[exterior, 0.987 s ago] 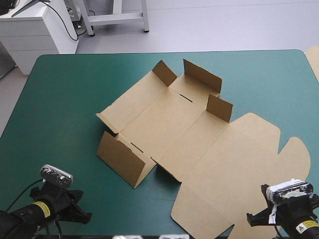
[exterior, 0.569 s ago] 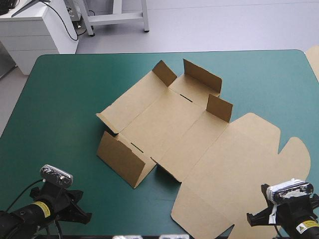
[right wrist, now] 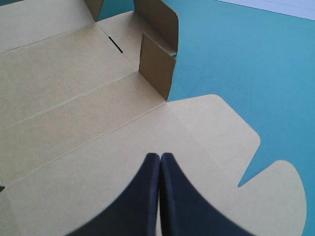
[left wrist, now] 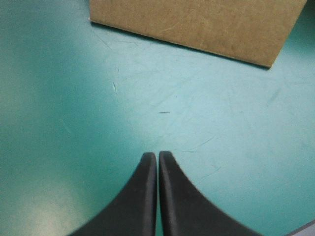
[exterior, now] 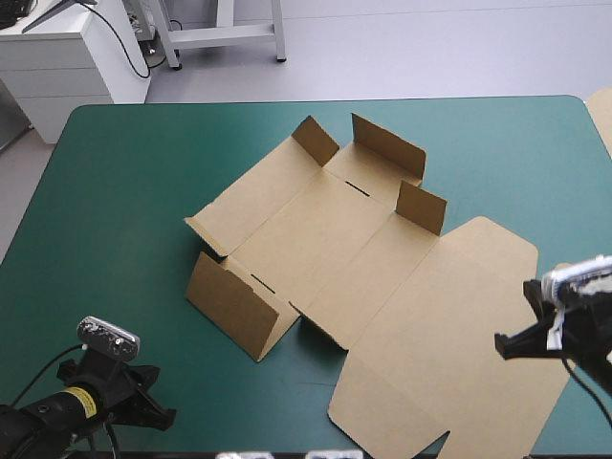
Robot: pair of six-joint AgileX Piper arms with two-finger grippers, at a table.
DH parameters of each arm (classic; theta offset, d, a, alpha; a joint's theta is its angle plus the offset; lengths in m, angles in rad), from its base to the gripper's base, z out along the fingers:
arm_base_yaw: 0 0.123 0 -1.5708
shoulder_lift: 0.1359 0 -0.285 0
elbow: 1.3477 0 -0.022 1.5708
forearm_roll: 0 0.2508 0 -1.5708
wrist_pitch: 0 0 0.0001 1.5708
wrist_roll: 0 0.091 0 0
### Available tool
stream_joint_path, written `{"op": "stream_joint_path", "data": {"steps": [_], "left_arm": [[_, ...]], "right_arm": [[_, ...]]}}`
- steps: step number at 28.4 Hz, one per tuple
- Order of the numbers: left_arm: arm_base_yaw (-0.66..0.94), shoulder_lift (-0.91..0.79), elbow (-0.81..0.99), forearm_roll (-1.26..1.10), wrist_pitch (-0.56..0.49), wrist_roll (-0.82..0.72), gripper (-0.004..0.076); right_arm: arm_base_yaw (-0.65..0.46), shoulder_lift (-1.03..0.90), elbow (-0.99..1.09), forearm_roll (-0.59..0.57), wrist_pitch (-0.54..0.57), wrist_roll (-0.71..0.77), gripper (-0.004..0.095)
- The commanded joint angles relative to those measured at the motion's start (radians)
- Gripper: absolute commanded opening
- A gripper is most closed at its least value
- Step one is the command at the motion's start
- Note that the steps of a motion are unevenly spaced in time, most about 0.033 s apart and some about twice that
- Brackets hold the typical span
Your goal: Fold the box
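Note:
The brown box (exterior: 354,277) lies as an open cut sheet in the middle of the teal-green table, a wide lid panel (right wrist: 123,162) flat toward the right. Short flaps (exterior: 421,206) stand up at its far side, and one wall (exterior: 229,304) is raised at its near-left corner. My left gripper (exterior: 164,415) hovers shut near the table's front-left edge, a little short of that raised wall (left wrist: 197,24). My right gripper (exterior: 505,346) is shut and held above the lid panel's right part; its own view shows the fingertips (right wrist: 161,156) over bare board, gripping nothing.
Bare teal-green cover (exterior: 115,210) stretches to the left of the box and along the far edge. A pale brown piece (exterior: 602,110) shows at the table's right edge.
My right arm has moved away from the front edge, toward the far side and over the lid panel. The left arm and the box have not moved.

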Motion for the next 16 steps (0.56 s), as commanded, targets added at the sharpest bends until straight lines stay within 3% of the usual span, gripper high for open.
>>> {"op": "stream_joint_path", "data": {"steps": [1,12,16], "left_arm": [[-0.006,0.006,-0.034,-0.002,-0.048,-0.008,-0.0008],[-0.006,0.006,-0.034,-0.002,-0.048,-0.008,-0.0008],[-0.006,0.006,-0.034,-0.002,-0.048,-0.007,-0.0008]], "right_arm": [[0.0,0.185,-0.155,0.019,-0.055,-0.012,-0.0019],[0.012,0.642,-0.506,0.035,0.094,-0.033,-0.0005],[0.031,0.786,-0.621,0.112,0.106,-0.126,0.0118]]}}
